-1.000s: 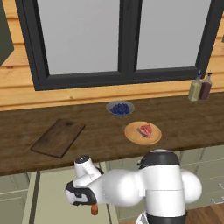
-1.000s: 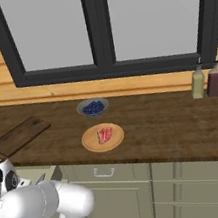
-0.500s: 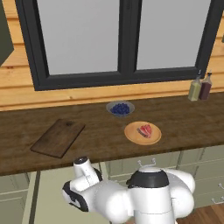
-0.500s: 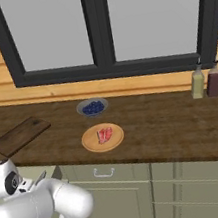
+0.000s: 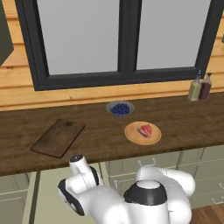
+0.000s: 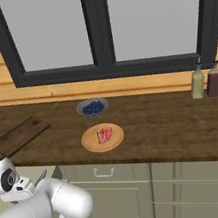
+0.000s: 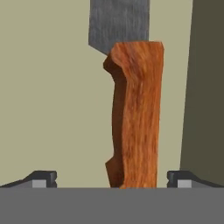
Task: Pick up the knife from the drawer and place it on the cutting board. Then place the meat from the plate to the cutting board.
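Lowered further since the earlier frame, the arm (image 5: 87, 192) sat at lower centre of the left base view, reaching below the counter (image 5: 183, 122). Seen from the hand, the gripper (image 7: 112, 179) stood wide, empty, its fingertips (image 7: 43, 178) flanking the knife (image 7: 134, 113) on the drawer (image 7: 48, 96) floor at frame centre. Meat (image 5: 145, 130) lay on the plate (image 5: 133, 136); the cutting board (image 5: 58, 138) lay at left.
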### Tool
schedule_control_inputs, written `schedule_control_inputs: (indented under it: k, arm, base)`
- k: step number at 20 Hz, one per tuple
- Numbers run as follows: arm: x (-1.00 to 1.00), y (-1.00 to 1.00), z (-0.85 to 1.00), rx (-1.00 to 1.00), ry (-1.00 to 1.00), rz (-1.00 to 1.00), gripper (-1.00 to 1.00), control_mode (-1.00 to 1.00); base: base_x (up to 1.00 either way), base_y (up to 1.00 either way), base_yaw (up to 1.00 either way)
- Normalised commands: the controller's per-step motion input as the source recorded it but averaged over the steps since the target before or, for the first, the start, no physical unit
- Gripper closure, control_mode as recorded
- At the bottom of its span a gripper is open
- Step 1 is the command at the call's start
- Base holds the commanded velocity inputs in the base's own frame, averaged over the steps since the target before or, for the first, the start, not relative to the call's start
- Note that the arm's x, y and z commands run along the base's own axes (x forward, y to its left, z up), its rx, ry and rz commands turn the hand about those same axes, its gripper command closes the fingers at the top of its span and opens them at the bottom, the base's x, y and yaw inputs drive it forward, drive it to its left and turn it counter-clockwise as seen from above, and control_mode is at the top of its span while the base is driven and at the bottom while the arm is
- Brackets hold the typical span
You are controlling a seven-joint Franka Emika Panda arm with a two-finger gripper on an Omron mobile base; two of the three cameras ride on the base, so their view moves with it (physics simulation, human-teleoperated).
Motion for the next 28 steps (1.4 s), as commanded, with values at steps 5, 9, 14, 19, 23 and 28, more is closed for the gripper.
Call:
schedule_control_inputs:
  k: [5, 9, 14, 19, 23, 28]
  arm:
    - [-0.05, 0.04, -0.11, 0.0, -0.06, 0.0, -1.0, -1.0]
    - [-0.03, 0.0, -0.29, 0.0, -0.12, 0.0, -1.0, -1.0]
    - [-0.03, 0.0, -0.3, 0.0, -0.08, 0.0, -1.0, -1.0]
    - [-0.03, 0.0, -0.32, 0.0, -0.02, 0.0, -1.0, -1.0]
    - [-0.08, 0.0, -0.18, 0.0, 0.0, 0.0, -1.0, -1.0]
    - [-0.06, 0.0, -0.03, 0.0, 0.0, 0.0, 1.0, -1.0]
  base:
    - [0.0, 0.0, 0.0]
    - [0.0, 0.0, 0.0]
    - [0.0, 0.0, 0.0]
    - [0.0, 0.0, 0.0]
    - [0.0, 0.0, 0.0]
    - [0.0, 0.0, 0.0]
